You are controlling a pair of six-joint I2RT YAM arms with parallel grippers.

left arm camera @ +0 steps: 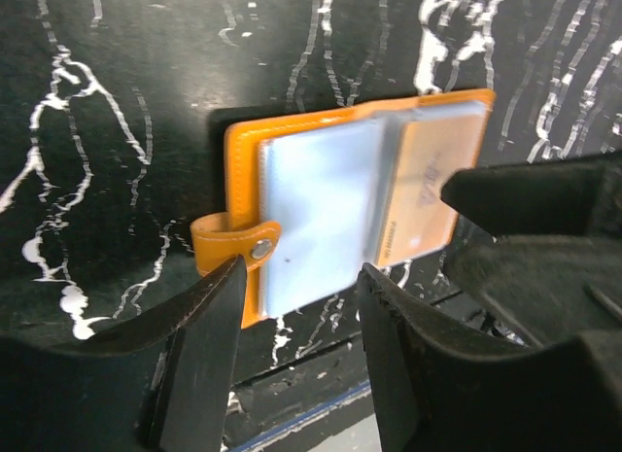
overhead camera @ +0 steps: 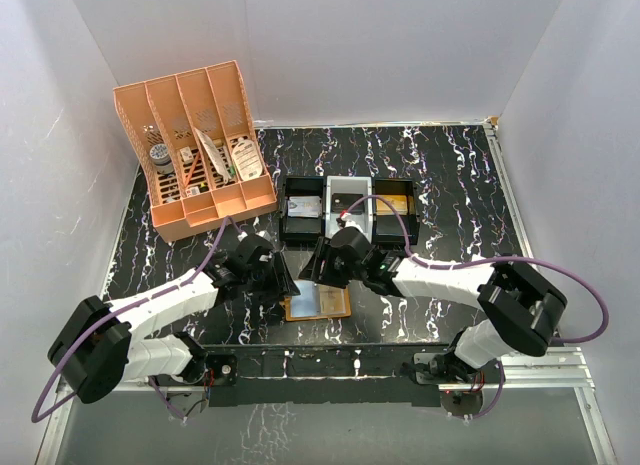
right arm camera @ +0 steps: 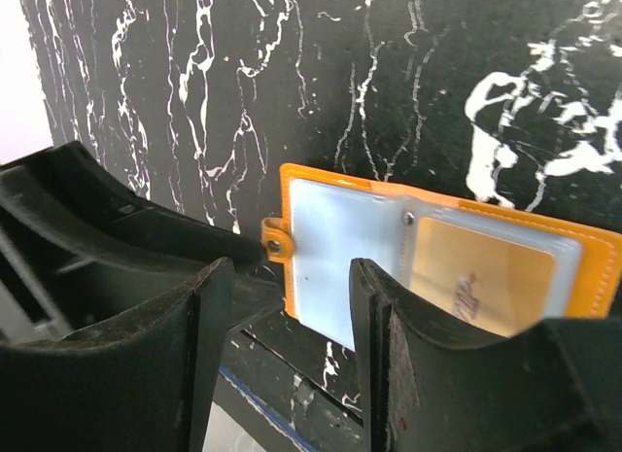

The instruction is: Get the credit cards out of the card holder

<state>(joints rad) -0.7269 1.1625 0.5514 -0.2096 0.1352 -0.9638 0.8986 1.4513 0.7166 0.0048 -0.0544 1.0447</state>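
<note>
Item: card holder (overhead camera: 318, 305), orange bifold, lying open and flat on the black marbled table (overhead camera: 450, 185) close to its near edge, snap tab (left arm camera: 233, 243) sticking out on one short side. Contents: credit cards (left arm camera: 423, 194) seated in clear sleeves, one tan face showing through the plastic beside a pale blue-white panel; none drawn out yet. Left gripper (left arm camera: 296, 287): jaws partly apart, nothing between them, poised just above the tab end of the holder. Right gripper (right arm camera: 292, 277): jaws likewise partly apart and empty, hovering over the same pale panel from the opposite side; the two grippers stand very near each other, and the top view shows the holder just in front of them. Hazards, as judged: the holder is light and unpinned, so a pull on one card would likely drag or lift the whole wallet unless the other arm holds it down; the cards sit flush in slick sleeves, so fingertips may slip or pinch plastic only; a nudge toward the near edge could send it off the table; the crowded fingers could knock together.
</note>
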